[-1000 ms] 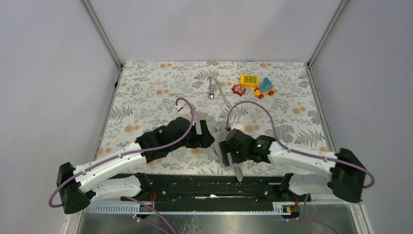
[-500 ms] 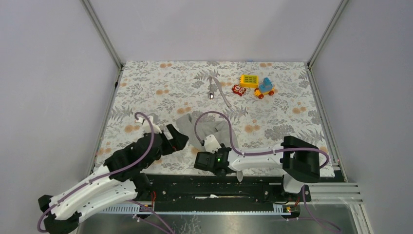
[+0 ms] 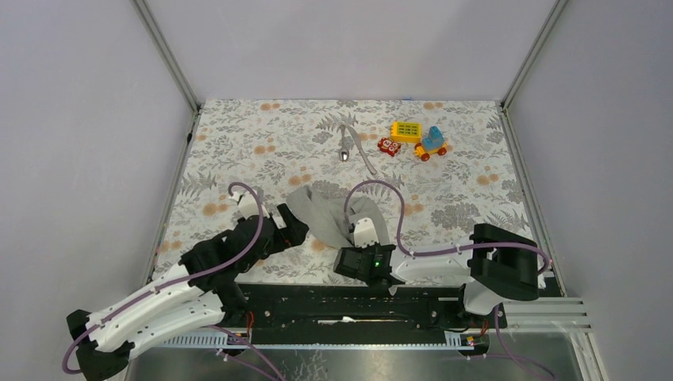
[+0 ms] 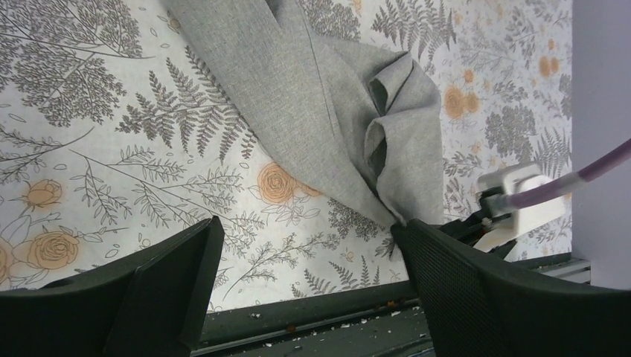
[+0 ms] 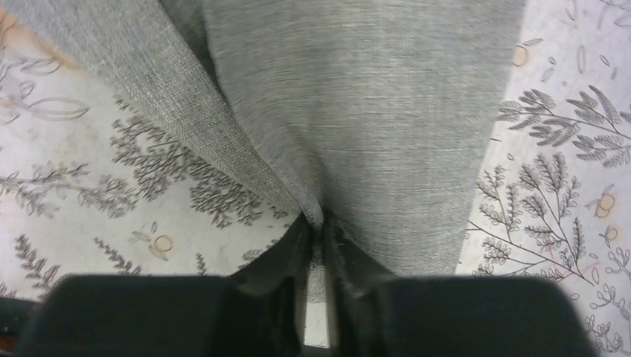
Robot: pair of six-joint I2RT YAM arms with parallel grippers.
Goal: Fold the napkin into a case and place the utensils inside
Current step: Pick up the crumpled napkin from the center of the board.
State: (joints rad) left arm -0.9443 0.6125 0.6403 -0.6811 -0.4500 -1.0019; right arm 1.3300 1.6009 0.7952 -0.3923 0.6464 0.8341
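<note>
The grey napkin lies rumpled and partly folded on the floral tablecloth, near the front middle. My right gripper is shut on a pinched fold at the napkin's near edge. My left gripper stands open just left of the napkin, with only tablecloth between its fingers. Its right finger is close to the cloth's near corner. The two silver utensils lie far back, the spoon beside a second slim piece.
Colourful toy blocks stand at the back right: a yellow one, a red one and a blue-topped car. The black base rail runs along the near edge. Metal frame posts flank the table.
The left arm has drawn back from over the napkin, uncovering more of it. The left arm went left with its jaws wide. The right gripper has closed on the napkin's near edge.
</note>
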